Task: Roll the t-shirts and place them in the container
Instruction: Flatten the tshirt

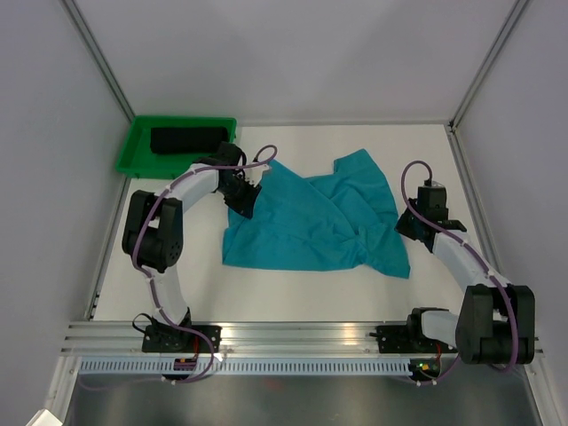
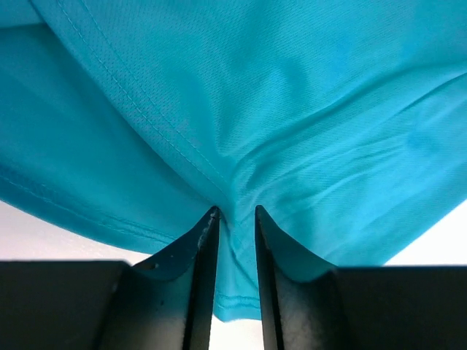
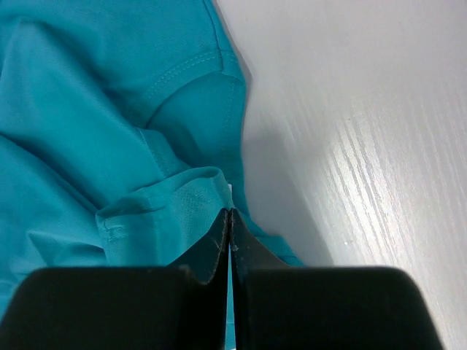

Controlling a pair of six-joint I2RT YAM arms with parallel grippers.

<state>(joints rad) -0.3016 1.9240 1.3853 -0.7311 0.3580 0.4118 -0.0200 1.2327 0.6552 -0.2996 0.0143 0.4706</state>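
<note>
A teal-blue t-shirt [image 1: 311,222] lies crumpled and partly spread in the middle of the white table. My left gripper [image 1: 244,197] is at its upper left edge. In the left wrist view the cloth [image 2: 292,109] fills the frame, and the gripper [image 2: 235,213] is slightly open at a fold of it near a stitched hem. My right gripper [image 1: 401,224] is at the shirt's right edge. In the right wrist view the gripper [image 3: 230,213] is shut above the shirt [image 3: 87,131], with teal showing behind the fingers beside a folded sleeve or hem.
A green plastic tray [image 1: 129,155] stands at the back left corner with a dark rolled item [image 1: 186,139] in it, just behind my left arm. Grey walls enclose the table on the left, back and right. Bare white table [image 3: 365,146] lies right of the shirt.
</note>
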